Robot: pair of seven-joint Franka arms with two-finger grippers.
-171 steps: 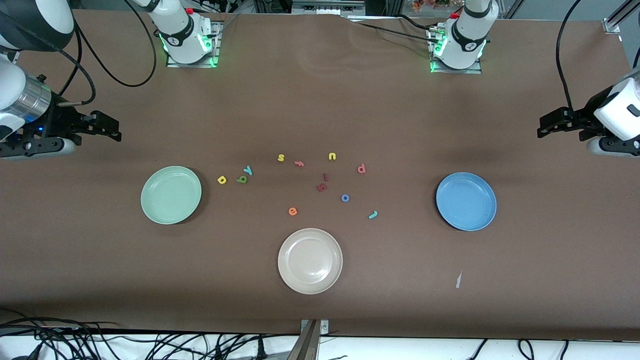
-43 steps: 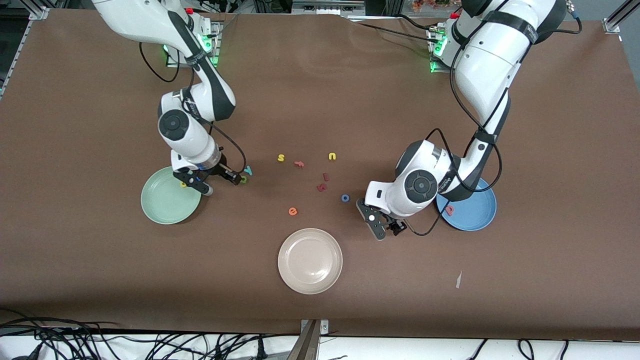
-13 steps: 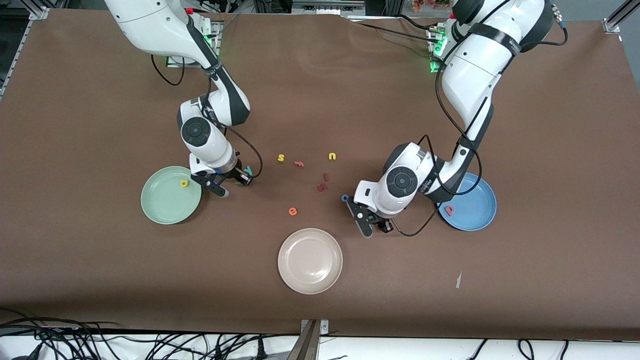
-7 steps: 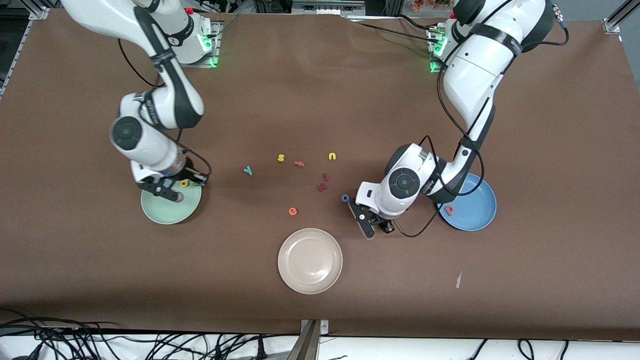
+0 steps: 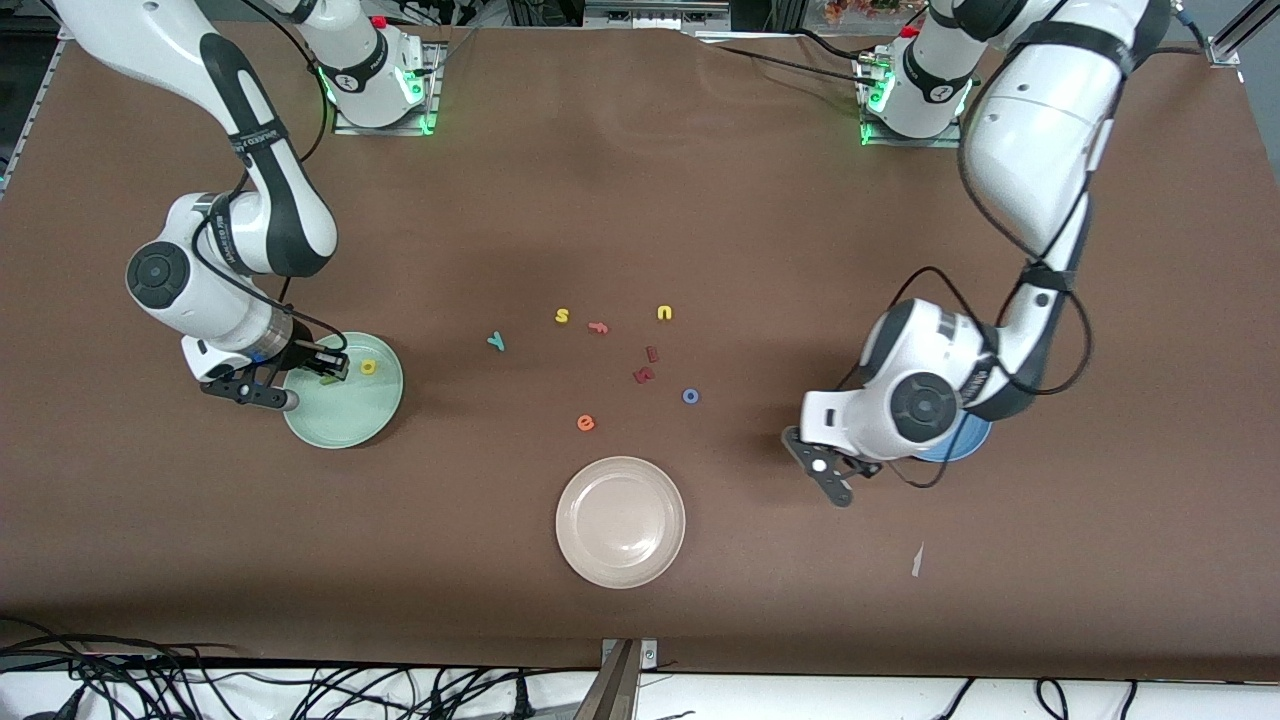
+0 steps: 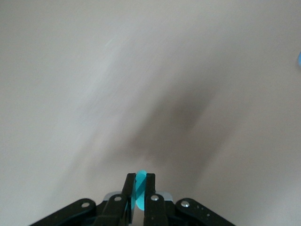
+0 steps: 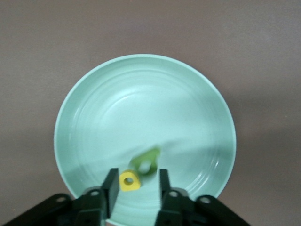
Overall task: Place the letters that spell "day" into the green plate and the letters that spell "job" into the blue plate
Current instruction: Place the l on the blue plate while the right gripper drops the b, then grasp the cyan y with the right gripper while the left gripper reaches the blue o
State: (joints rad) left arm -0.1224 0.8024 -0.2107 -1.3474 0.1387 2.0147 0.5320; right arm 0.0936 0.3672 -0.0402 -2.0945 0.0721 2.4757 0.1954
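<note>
Your right gripper [image 7: 137,172] hangs over the pale mint-green round plate [image 7: 141,108], near the plate's edge, and its jaws stand apart. The olive-green foam a [image 7: 146,162] shows as a blur just past the fingertips, and I judge it to be dropping free onto the plate. The yellow foam d [image 7: 129,181] lies on the plate between the two fingers. Keep this gripper up as you swing it away, because any sideways drift lower down could drag a finger across the d or the a and flick it over the shallow rim.

Your left gripper [image 6: 139,180] has its jaws clamped on the teal foam j [image 6: 140,192], which is pinched upright with only a thin edge showing. It is over bare bench just beside the sky-blue round plate [image 5: 968,440], and the arm's own wrist covers most of that plate in the front view. Carry the j on until it is well inside the rim, not over the edge. Come down close to the plate's floor and only then part the jaws, since a piece this light bounces or clings to a pad if it is let go from high up.

The teal foam y [image 5: 496,341] and the blue foam ring o [image 5: 690,396] lie on the bench among the spare letters. Approach each from directly above.
</note>
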